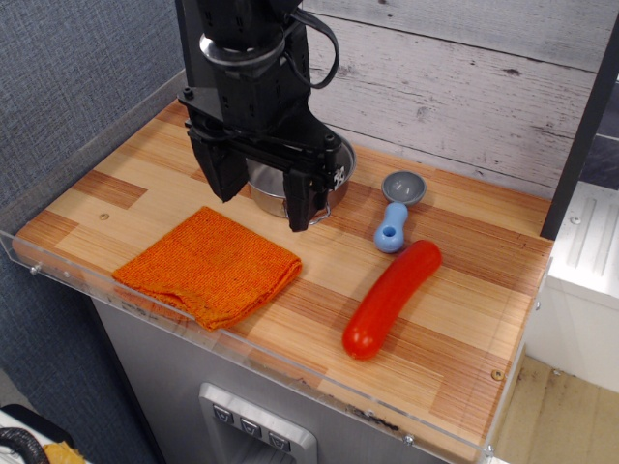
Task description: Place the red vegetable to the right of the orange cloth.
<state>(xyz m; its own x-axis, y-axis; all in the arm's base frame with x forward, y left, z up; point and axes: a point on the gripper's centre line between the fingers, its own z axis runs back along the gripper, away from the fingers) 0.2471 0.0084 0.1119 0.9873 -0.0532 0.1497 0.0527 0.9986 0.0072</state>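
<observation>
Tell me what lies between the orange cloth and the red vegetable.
Nothing: only bare wooden tabletop separates the orange cloth from the red vegetable in this one view.

Counted on the wooden table [464,319]: one red vegetable [391,299], one orange cloth [208,266], one blue scoop [397,213] and one steel pot [271,179], the pot partly hidden behind the arm. That makes four loose things in all, no two of a kind. There is one robot arm [247,58], and it ends in one gripper [258,198] with two black fingers [302,198].
</observation>
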